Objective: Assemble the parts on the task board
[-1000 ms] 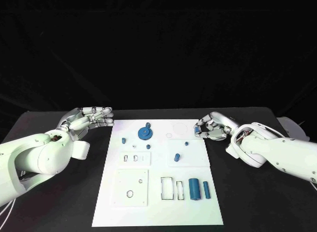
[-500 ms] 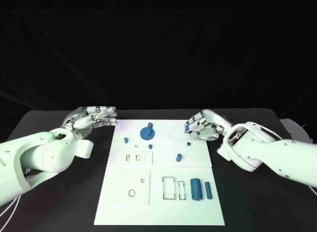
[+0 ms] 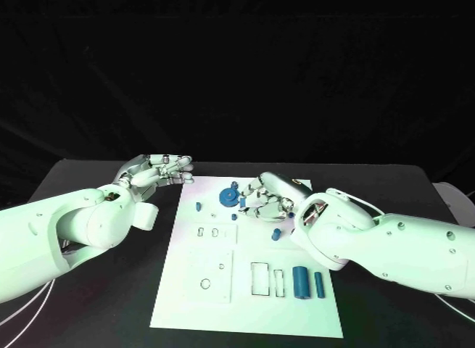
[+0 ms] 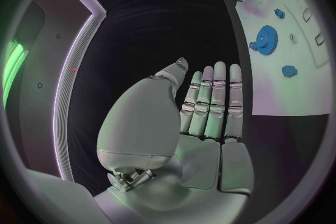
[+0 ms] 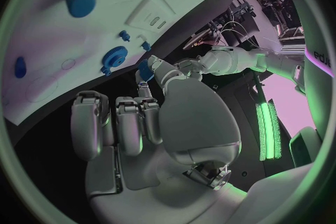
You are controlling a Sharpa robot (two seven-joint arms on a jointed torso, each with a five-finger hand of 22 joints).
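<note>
While the right hand [image 3: 267, 197] pinches a blue part [image 5: 145, 70], the gear [image 3: 229, 196] lies just beside it.

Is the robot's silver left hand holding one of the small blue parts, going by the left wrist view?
No, the left hand is empty, its fingers straight and side by side over the black table.

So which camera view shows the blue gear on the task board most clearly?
The left wrist view shows the blue gear best: it lies unobstructed on the task board, with its teeth visible. The head view shows it smaller, close beside the right hand. The right wrist view shows it small, near that hand's fingertips.
</note>
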